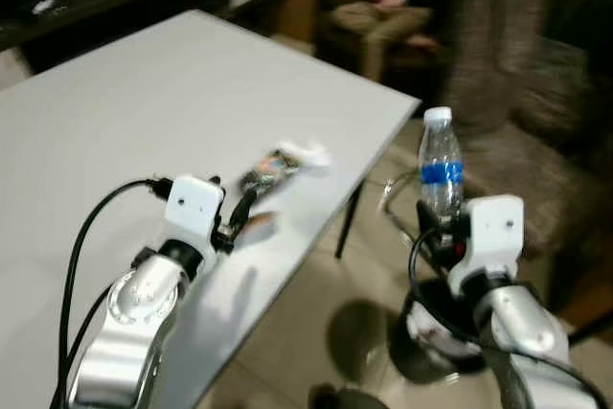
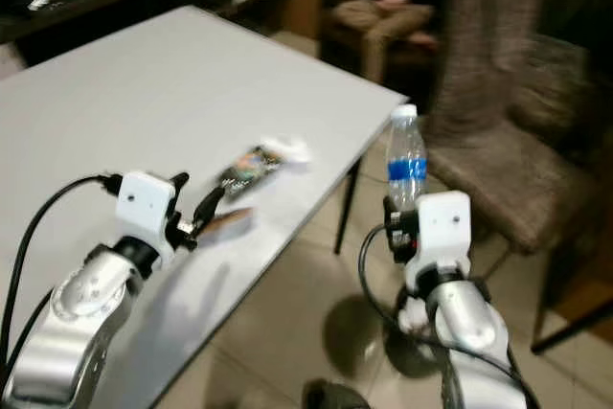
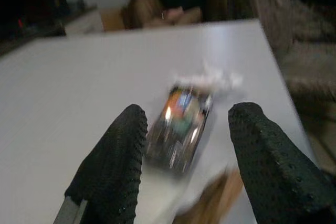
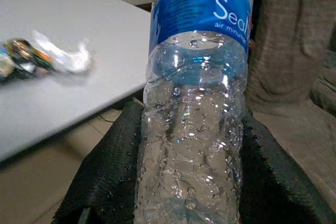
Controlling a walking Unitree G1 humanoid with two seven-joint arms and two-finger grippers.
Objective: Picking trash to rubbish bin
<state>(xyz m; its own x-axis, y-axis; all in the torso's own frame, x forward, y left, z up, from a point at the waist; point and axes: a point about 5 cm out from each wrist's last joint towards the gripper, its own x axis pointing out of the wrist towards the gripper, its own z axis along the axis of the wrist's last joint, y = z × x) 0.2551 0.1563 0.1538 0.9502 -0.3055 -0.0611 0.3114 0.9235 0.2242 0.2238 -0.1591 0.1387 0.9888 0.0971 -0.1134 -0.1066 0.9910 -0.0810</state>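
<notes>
Risk of dropping the upright water bottle (image 1: 441, 165) pinched between the right gripper (image 4: 189, 182) fingers off the table's (image 1: 115, 112) 3 o'clock edge, or of nudging the shiny wrapper (image 3: 181, 129) lying at 12 o'clock ahead of the spread left gripper (image 3: 184, 166) over that edge

The right gripper (image 4: 191, 182) jaws clamp a clear water bottle (image 4: 197, 93) upright beside the white table (image 4: 63, 35).

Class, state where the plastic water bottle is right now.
The water bottle stands upright in the right gripper, held off the white table's right edge, above the floor and in front of a grey chair.
</notes>
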